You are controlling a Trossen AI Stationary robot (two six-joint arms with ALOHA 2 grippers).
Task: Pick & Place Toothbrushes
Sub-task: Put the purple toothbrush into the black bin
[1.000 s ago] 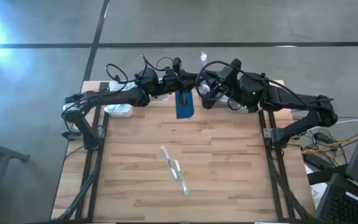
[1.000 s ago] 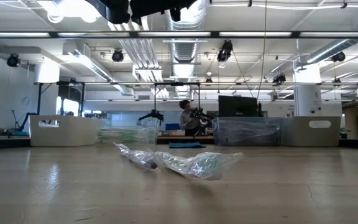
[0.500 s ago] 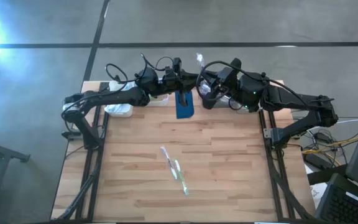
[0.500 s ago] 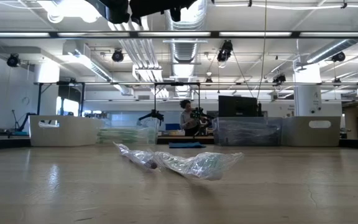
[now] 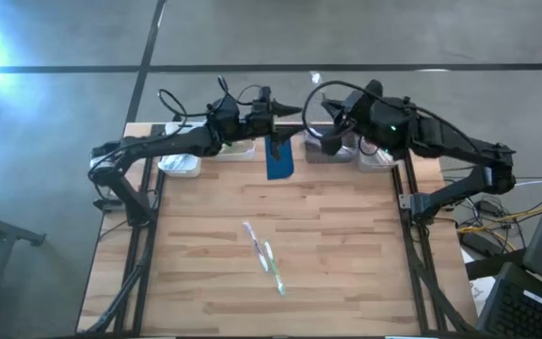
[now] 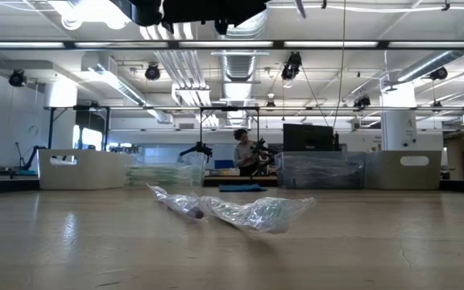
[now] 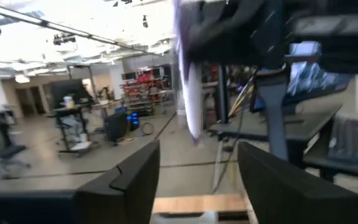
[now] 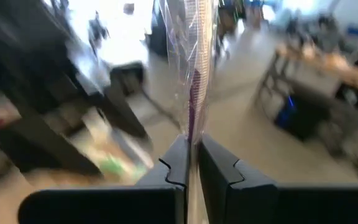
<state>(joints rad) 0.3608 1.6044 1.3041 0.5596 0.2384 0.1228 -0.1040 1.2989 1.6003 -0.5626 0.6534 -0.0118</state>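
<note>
place: open-plan lab/workshop | cues: exposed ceiling ducts, desks with monitors, concrete floor

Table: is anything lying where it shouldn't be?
Yes. Two wrapped toothbrushes lie loose on the bare table, far from the bins at the back edge. The right gripper holds another one.

Two toothbrushes in crinkly clear wrappers are lying end to end mid-tabletop, angled diagonally. A third wrapped toothbrush, purple-accented I think, is sticking up from the right tool, pinched between its closed fingers.
</note>
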